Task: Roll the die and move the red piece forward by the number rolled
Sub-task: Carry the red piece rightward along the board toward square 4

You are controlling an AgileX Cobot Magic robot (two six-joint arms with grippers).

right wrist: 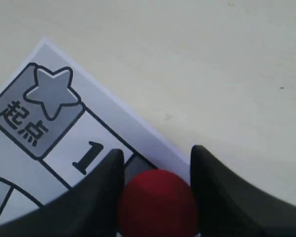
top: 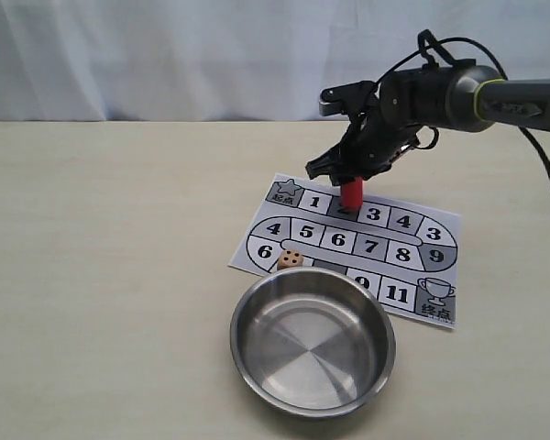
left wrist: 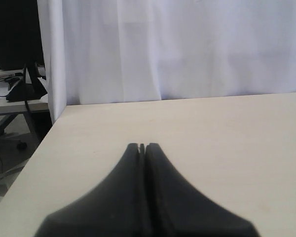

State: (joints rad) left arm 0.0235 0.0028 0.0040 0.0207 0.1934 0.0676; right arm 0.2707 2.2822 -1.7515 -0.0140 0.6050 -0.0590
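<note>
Worktop [top: 119, 275] surface is pale beige and matte, backed by a white curtain [top: 165, 55]. Item count: one printed game sheet [top: 367, 246], one steel bowl [top: 312, 353], one die [top: 291, 259], one red piece [top: 352, 192], two claws. Die lies on the sheet beside square 6, near the bowl rim. Right claw [top: 346, 176] grasps the red piece at the square between 1 and 3. Left claw [left wrist: 142, 146] is clenched, fingertips together.

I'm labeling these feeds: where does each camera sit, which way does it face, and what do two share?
Exterior: off-arm, looks down on board, die, bowl; right arm shows.
Left wrist: on left arm, looks along table to curtain; shut left gripper shows.
Right wrist: on right arm, looks down on board; right gripper shows.
Shared: the red piece, exterior and right wrist.
</note>
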